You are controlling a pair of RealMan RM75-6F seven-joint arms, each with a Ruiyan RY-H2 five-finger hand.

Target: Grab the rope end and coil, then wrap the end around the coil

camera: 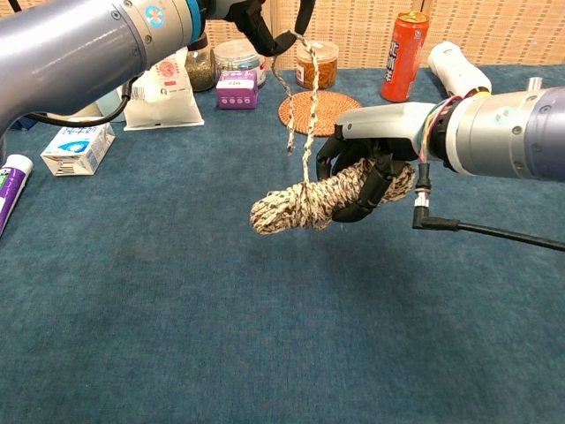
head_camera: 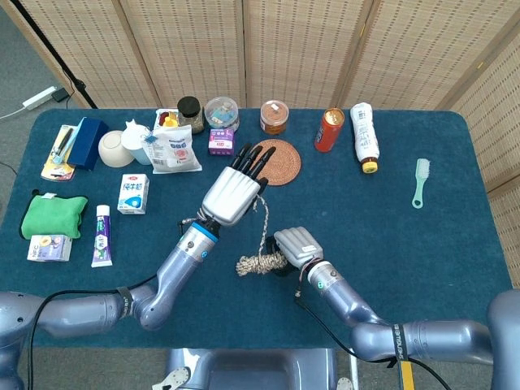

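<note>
While the speckled beige rope coil [camera: 322, 200] hangs level above the blue table [camera: 177, 336], gripped by the right hand [camera: 366, 172], its loose rope end [camera: 306, 115] rises taut to the raised left hand [head_camera: 234, 193], pinched in dark fingertips [camera: 284, 40].

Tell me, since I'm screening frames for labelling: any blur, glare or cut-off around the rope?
Head view: even light, coil sharp but small. Chest view: coil crisp, soft shadow beneath; left hand cropped by the top edge, right hand fully shown; no glare.
</note>
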